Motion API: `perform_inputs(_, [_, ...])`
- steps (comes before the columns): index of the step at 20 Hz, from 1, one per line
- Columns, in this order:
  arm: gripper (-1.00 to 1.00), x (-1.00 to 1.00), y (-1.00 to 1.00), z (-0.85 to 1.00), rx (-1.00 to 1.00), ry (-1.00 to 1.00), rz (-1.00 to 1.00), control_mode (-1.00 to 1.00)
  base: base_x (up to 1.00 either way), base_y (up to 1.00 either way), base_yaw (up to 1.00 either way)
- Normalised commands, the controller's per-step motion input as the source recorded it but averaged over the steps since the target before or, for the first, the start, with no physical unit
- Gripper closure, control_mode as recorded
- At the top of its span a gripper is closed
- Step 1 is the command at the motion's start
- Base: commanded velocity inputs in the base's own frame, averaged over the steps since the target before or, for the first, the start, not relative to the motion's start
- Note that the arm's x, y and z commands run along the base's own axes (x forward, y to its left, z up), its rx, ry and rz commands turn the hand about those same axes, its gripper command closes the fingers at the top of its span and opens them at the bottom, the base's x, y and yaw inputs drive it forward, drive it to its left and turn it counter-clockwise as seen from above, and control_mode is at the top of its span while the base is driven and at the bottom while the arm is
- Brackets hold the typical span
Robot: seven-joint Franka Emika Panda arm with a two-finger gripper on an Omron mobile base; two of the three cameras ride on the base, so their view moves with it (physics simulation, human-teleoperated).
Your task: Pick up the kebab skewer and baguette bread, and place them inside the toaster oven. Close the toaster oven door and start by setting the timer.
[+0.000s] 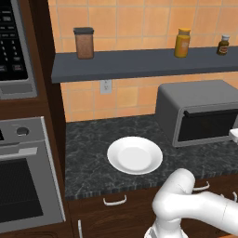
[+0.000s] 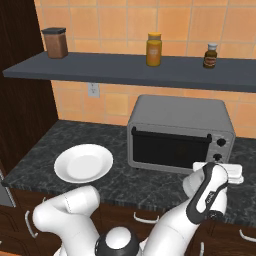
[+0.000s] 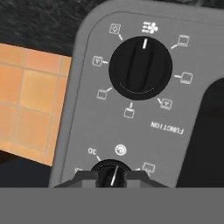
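Here the gripper (image 3: 112,176) is seen pinched shut on the timer knob (image 3: 112,171), its pointer at roughly one o'clock.

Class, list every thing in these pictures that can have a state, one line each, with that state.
toaster oven door: closed.
function knob: marker at the fan symbol.
timer knob: gripped.
gripper: fingers shut on the timer knob.
white plate: empty, on the counter.

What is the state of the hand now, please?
Hand: closed on the small timer knob of the toaster oven.
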Motion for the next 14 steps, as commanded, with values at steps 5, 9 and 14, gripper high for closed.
perform_inputs(5, [1.00,0.00,0.02,0.54,0.15,-0.06,0.00,-1.00,0.00,0.00,0.00])
perform_inputs(9, [1.00,0.00,0.00,0.60,0.16,-0.07,0.00,-1.00,0.00,0.00,0.00])
perform_inputs(14, [1.00,0.01,0.00,0.67,0.15,-0.03,0.00,-1.00,0.00,0.00,0.00])
